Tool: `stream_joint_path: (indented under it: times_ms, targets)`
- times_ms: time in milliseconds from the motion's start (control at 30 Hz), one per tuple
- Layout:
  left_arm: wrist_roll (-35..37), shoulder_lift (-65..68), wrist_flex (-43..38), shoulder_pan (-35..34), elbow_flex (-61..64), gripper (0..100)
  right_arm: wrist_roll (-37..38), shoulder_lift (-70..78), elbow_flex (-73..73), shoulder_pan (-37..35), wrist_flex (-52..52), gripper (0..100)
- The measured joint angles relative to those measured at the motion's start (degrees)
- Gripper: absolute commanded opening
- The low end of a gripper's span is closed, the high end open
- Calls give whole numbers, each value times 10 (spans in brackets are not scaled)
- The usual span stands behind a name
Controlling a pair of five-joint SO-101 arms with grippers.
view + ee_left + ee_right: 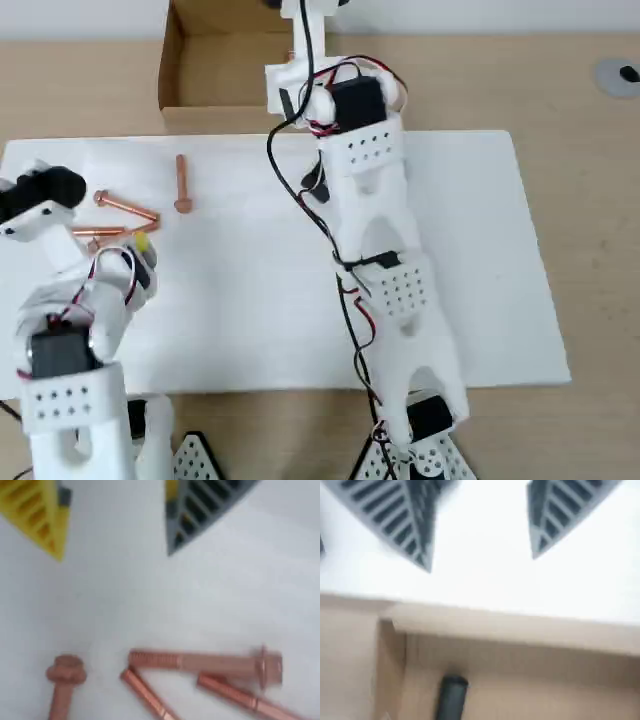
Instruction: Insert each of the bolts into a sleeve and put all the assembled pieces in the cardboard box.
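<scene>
Here, bolts (128, 208) crowd the board's (250, 290) left edge.

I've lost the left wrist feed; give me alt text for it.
The left end effector hangs open, a yellow finger and a grey finger, over the white board. Copper bolts lie beyond its tips: one whole with a flanged head, another's head apart from it, two shanks cut off.

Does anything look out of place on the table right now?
A dark sleeve lies inside the cardboard box, while copper bolts lie loose on the white board. Odd, since pieces should go in assembled; whether that sleeve holds a bolt cannot be seen.
</scene>
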Motion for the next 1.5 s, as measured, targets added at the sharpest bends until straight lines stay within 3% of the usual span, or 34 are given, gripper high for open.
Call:
stream_joint_path:
  times_ms: [100, 267, 400, 533, 733, 933, 1100, 1300, 1500]
  targets:
    - [38, 45, -27, -18, -6, 147, 2, -39, 0, 0, 37, 163]
    - [118, 107, -100, -63, -7, 147, 86, -99, 0, -1, 44, 163]
    - [229, 142, -150, -99, -7, 147, 169, -129, -1, -4, 44, 163]
    - [319, 153, -195, -116, 7, 147, 192, -130, 1, -4, 44, 163]
    - [334, 153, -251, -115, 69, 150, 193, -130, 20, -4, 44, 163]
    - [345, 153, -262, -115, 92, 268, 197, -131, 89, -4, 44, 163]
    - [372, 156, -265, -124, 94, 244, 209, -208, 174, -39, 44, 163]
    - [378, 158, -265, -125, 93, 235, 218, -374, 404, -95, 44, 163]
    - [405, 158, -265, -125, 89, 235, 218, -506, 650, -91, 42, 163]
